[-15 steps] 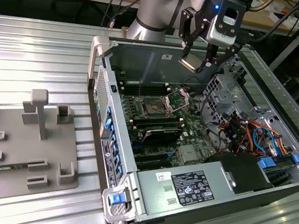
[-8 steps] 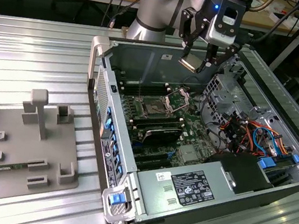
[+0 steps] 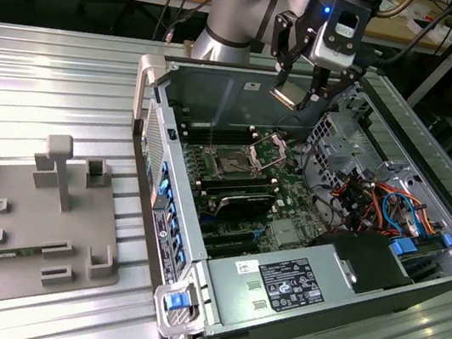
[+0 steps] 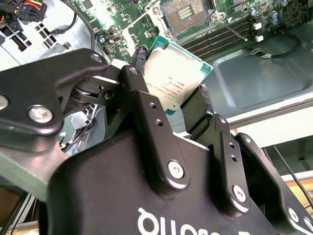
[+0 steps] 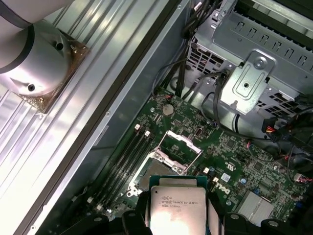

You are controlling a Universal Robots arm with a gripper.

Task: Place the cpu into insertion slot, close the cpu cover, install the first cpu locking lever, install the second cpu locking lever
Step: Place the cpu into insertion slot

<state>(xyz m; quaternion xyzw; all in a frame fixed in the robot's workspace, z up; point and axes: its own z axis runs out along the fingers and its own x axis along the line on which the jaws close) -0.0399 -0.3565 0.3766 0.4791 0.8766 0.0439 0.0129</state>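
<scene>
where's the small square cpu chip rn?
The small square silver-tan cpu is clamped in the black gripper, in the air over the open computer case, higher than the dark insertion slot and toward the exterior view's right of it.

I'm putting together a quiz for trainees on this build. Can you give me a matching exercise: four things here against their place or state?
1 cpu
2 insertion slot
3 cpu cover
4 grey fixture plate

A tilted up, open
B lying flat at the exterior view's far left
C held in the claw, in the air
D bare, nothing seated in it

Pairs: 1-C, 2-D, 3-A, 4-B
</scene>
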